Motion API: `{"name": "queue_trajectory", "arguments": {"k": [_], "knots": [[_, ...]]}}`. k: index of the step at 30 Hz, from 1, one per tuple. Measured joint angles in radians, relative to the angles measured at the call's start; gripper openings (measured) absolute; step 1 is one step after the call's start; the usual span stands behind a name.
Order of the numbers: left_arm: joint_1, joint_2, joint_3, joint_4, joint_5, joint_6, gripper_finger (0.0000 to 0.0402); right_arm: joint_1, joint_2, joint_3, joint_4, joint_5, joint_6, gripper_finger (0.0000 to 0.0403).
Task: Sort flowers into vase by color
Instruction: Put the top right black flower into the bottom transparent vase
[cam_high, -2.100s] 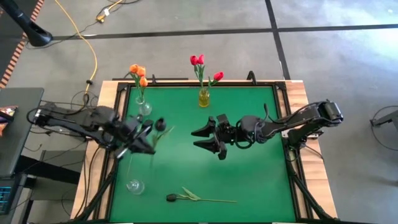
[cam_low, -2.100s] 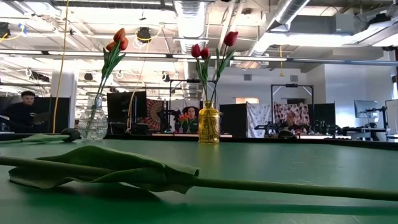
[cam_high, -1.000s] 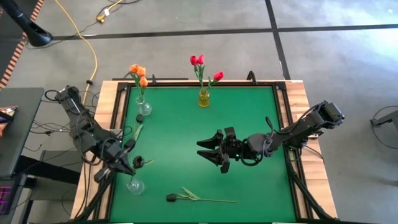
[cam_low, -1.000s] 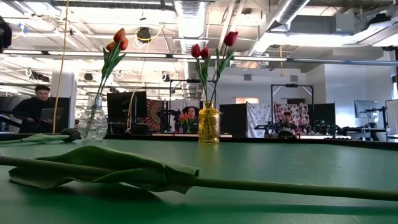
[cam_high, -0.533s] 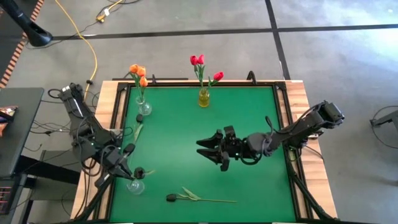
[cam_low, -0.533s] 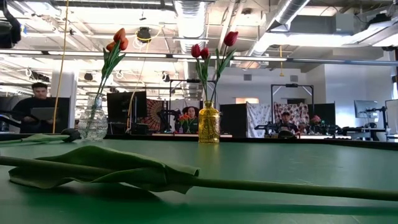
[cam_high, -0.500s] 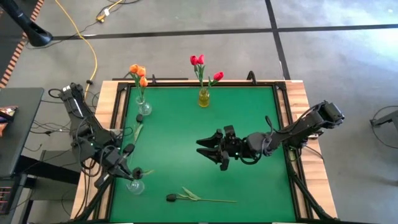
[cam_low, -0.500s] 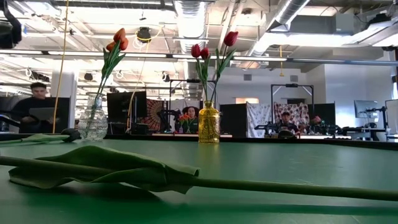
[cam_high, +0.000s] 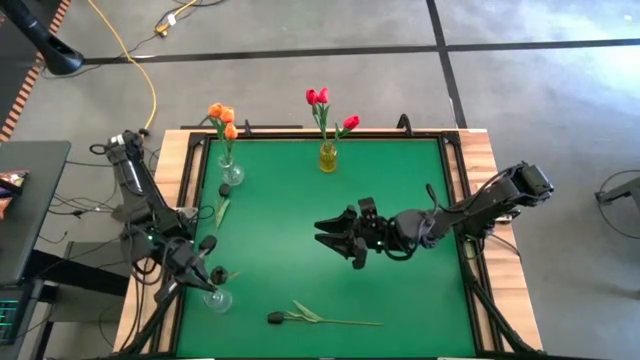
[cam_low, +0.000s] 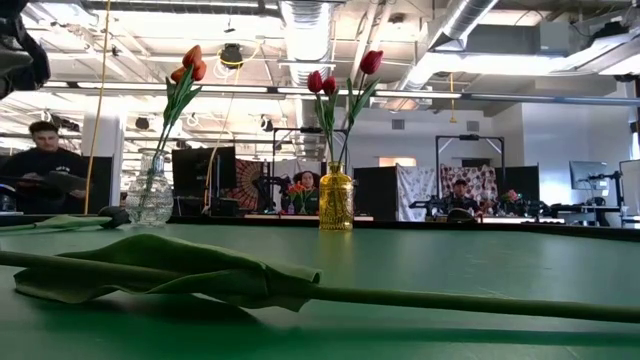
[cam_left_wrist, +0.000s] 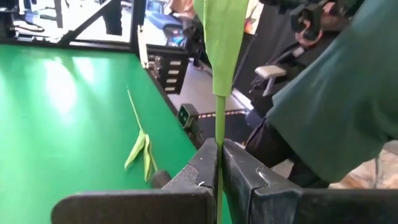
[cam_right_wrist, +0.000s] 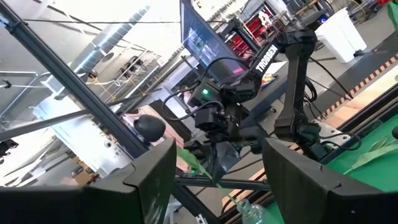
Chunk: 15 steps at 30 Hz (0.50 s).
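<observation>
Left hand (cam_high: 207, 267), clenched on the thin green stem of a near-black artificial tulip (cam_left_wrist: 219, 124) just above the small clear glass vase (cam_high: 217, 298), risks missing its narrow mouth and tipping it.

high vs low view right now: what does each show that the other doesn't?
High only: the left gripper shut on a dark tulip over the clear near vase, the right gripper open above mid-table, and both arms.

Low only: the room behind, with a person at the left.

Both: the orange tulips in the clear far vase, the red tulips in the yellow vase, and the loose dark tulip lying on the green table.
</observation>
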Motion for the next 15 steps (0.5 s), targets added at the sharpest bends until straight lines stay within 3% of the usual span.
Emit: {"name": "queue_trajectory", "arguments": {"k": [15], "knots": [[-0.006, -0.098, -0.006, -0.119, -0.001, -0.088, 0.0011, -0.018, 0.0, 0.0, 0.0, -0.017, 0.011, 0.0265]]}}
